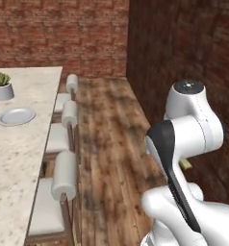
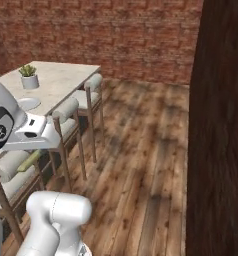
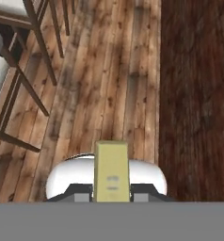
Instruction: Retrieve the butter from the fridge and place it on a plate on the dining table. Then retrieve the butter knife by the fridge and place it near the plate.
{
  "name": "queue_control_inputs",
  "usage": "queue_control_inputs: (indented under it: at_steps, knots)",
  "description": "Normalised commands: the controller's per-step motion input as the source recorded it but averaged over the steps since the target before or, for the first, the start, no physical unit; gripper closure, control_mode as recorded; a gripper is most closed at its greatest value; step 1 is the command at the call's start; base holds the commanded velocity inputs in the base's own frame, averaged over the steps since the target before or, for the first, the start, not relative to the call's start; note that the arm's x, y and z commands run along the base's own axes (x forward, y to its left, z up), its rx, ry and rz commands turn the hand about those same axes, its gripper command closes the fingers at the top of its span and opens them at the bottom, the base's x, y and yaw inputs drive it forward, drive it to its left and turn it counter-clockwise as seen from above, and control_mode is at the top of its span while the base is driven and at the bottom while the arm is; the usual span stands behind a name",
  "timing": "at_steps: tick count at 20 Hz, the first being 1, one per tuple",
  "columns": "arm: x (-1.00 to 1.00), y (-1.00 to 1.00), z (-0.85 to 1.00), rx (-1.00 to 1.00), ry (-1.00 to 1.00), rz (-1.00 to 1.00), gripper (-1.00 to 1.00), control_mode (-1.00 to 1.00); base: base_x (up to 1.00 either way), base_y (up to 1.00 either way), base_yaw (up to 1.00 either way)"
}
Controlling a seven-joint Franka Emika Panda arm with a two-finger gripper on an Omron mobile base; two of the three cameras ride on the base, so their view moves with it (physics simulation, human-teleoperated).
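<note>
From behind my left shoulder: the dining table runs along the left, its beige speckled top bearing the round grey plate and, further back, a small potted succulent. Three cushioned stools line the table's near edge over a wooden plank floor, with red brick wall behind and a dark wall to the right. My white arm fills the lower right; a sliver of the pale yellow butter peeks out just beside it, well apart from the plate.

From behind my right shoulder: the table recedes at upper left, the succulent on its far part and the plate's rim showing near my arm. Below my wrist the butter angles down in front of a stool seat, off the table. My pincer's white body is visible at the left edge here.

From my hand: my pincer is pressed onto the butter, the stick standing straight up between the fingers. Beyond it lie the plank floor, stool legs at upper left and a dark panel on the right.
</note>
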Motion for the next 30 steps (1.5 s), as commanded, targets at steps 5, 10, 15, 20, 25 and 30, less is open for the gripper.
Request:
queue_control_inputs:
  at_steps: [5, 10, 15, 20, 25, 30]
  knots:
    - [0.0, 0.0, 0.0, 0.0, 0.0, 0.0, 1.0, 1.0, 0.81, -0.7, 0.61]
    - [0.0, 0.0, 0.0, 0.0, 0.0, 0.0, 1.0, 1.0, 0.79, -0.62, 0.65]
    - [0.0, 0.0, 0.0, 0.0, 0.0, 0.0, 1.0, 1.0, 0.76, -0.72, 0.62]
    - [0.0, 0.0, 0.0, 0.0, 0.0, 0.0, 1.0, 1.0, 0.62, -0.9, 0.57]
    - [0.0, 0.0, 0.0, 0.0, 0.0, 0.0, 1.0, 1.0, 0.44, -0.89, 0.6]
    - [0.0, 0.0, 0.0, 0.0, 0.0, 0.0, 1.0, 1.0, 0.48, -0.77, 0.6]
